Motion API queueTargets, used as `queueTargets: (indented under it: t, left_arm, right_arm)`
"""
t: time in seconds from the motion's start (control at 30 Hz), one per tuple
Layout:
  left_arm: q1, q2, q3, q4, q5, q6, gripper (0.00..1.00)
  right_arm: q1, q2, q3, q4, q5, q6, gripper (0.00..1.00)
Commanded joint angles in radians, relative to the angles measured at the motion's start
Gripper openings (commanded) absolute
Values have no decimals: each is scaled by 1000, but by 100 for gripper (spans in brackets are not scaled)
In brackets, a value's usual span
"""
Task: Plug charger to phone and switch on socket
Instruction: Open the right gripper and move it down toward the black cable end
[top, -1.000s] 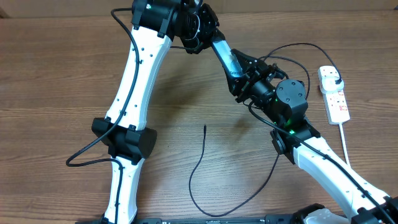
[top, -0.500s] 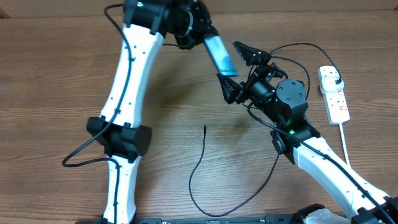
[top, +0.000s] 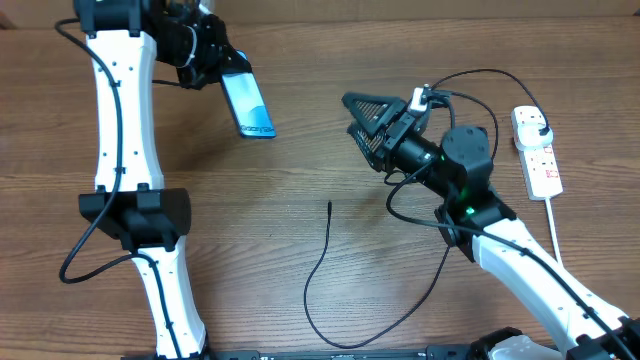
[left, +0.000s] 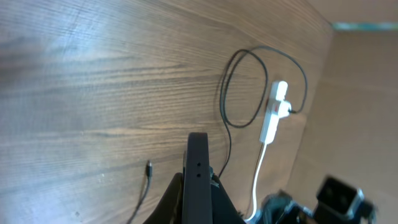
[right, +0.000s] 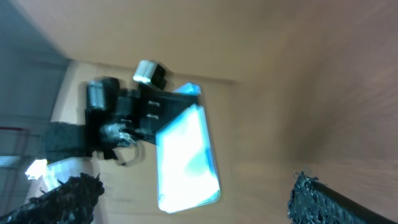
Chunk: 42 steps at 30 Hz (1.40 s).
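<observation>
The phone (top: 248, 105), its light blue screen lit, hangs above the table at the upper left with my left gripper (top: 227, 80) shut on its top end. In the left wrist view only its dark edge (left: 198, 177) shows between the fingers. My right gripper (top: 368, 122) stands wide open and empty to the right of the phone, well apart from it. The right wrist view shows the bright phone (right: 186, 155) ahead of its fingers (right: 320, 199). The charger's connector tip (top: 330, 204) lies on the table and its thin black cable (top: 312, 280) curls toward me. The socket (top: 541, 155) lies at the far right.
A white plug head (top: 541, 126) sits in the socket's far outlet, and black cable (top: 480, 75) loops behind the right arm. The socket's white cord (top: 556, 225) runs toward the front right. The left arm's white links (top: 125, 130) stand over the table's left side.
My right gripper has opened and let go of the phone. The left arm has swung left, carrying the phone away from the right gripper.
</observation>
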<state>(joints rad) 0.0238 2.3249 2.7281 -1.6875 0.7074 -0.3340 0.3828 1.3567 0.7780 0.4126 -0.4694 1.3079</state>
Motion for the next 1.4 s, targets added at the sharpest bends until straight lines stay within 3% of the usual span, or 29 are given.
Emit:
queueTargets:
  t: [0.0, 0.1, 0.27, 0.47, 0.77, 1.0, 1.37]
  left_arm:
    - [26, -4, 3, -2, 134, 157, 4]
    - [44, -3, 2, -1, 150, 179, 4]
    - [45, -2, 2, 28, 151, 224, 4]
    - [41, 0, -6, 96, 211, 226, 4]
    - [41, 10, -12, 91, 237, 222, 4]
    - [41, 10, -12, 95, 232, 223, 4]
    - [41, 10, -12, 95, 232, 226, 4]
  right_arm:
    - [-35, -6, 135, -163, -40, -203, 99]
    - [-65, -4, 325, -516, -17, -384, 100]
    - [-62, 2, 534, -903, 88, -593, 100]
    - [-31, 60, 545, -1125, 183, -686, 100]
    - [148, 341, 543, -1268, 257, -774, 100]
    - [266, 470, 519, -1285, 328, -657, 100]
    - [356, 505, 482, -1221, 457, -557, 100]
